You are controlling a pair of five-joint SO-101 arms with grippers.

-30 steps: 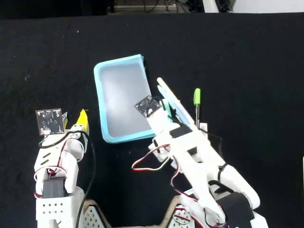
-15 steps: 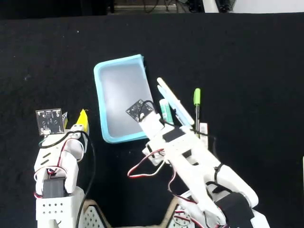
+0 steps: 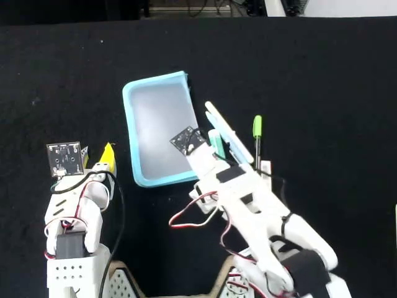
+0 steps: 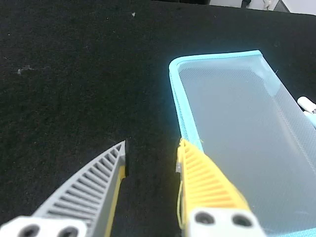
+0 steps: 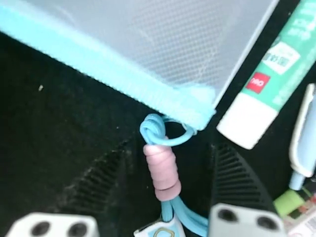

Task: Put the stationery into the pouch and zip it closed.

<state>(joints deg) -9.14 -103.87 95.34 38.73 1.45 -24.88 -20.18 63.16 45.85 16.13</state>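
Observation:
The translucent pouch [image 3: 155, 130] with a light blue edge lies flat in the middle of the table. Its zip pull [image 5: 160, 170], a blue cord with a pink bead, hangs off one corner. My right gripper [image 5: 173, 148] is open, with one dark finger on each side of that pull. To the right of the pouch lie a green and white glue stick [image 3: 217, 144] [image 5: 266, 94], a white pen [image 3: 224, 127] and a green marker [image 3: 257, 138]. My left gripper [image 4: 150, 148] is open and holds nothing, just off the pouch's [image 4: 237, 133] left edge.
The table is covered in black cloth [image 3: 310, 81], with free room at the back and the far right. The right arm [image 3: 248, 198] reaches over the stationery's near ends. The left arm [image 3: 77, 205] stands at the front left.
The right arm swung a little to the left over the pouch's corner, then came partly back to the right. The left arm and the stationery have not moved.

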